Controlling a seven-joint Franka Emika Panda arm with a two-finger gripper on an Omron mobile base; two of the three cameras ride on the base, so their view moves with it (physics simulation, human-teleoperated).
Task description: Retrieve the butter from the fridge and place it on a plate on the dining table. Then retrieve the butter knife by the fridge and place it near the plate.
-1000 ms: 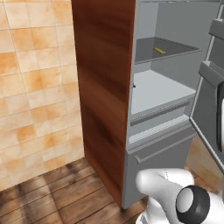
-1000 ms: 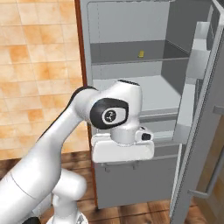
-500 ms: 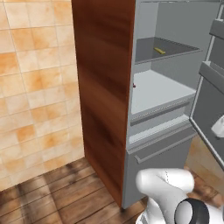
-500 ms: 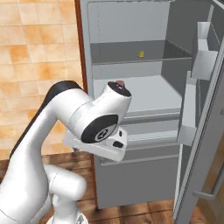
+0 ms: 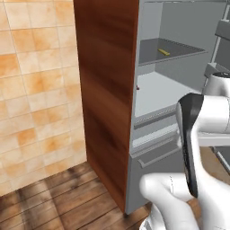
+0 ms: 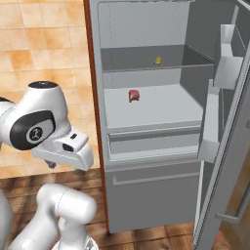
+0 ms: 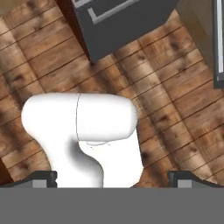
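— Where are your jaws, and how do they stand?

— My gripper hangs low and points down at the wood floor. The two tips sit at the far corners of the hand view, so the jaws stand as wide as they go, with nothing between them. In the right base view my hand sits at about 9 o'clock, outside the fridge and left of its wall.

— What comes first, going outward from you?

— Nearest is the fridge's lower drawer front, whose corner also shows at 12 o'clock in the hand view. Above it lies the broad middle shelf, with a small red thing on it; I cannot tell what it is. The door stands swung open at 3 o'clock.

— And the butter?

— Farthest back: the butter rests on the upper shelf, at about 1 o'clock from my hand, higher and deeper inside. In the left base view the butter reads as a thin stick, its long axis running from 10 to 4 o'clock across the shelf.

— So what does the next move turn on?

— I judge that I must lift the hand, turn it from the floor toward the opening, then reach up and in, closing across the stick's short side.
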